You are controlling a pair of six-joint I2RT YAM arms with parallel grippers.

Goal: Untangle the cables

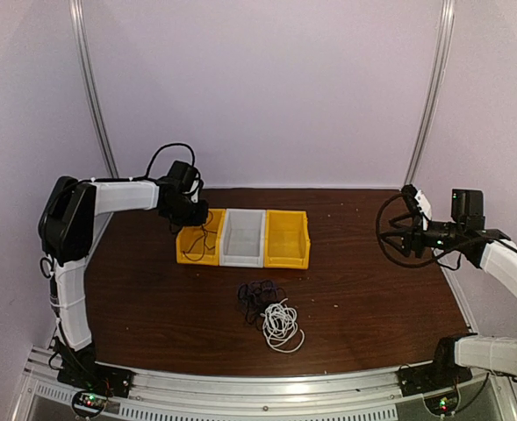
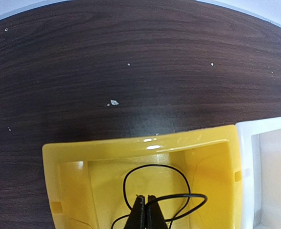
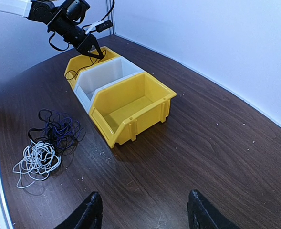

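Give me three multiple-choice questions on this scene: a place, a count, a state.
1. The left gripper holds the black cable over: A a yellow bin, B the white bin, C the tangle.
2. How many bins: A two, B three, C four.
3. The right gripper is: A open, B shut on a cable, C shut on a bin.
Answers: 1 A, the loop hangs inside yellow walls; 2 B, yellow, white, yellow in a row; 3 A, its jaws stand wide apart.
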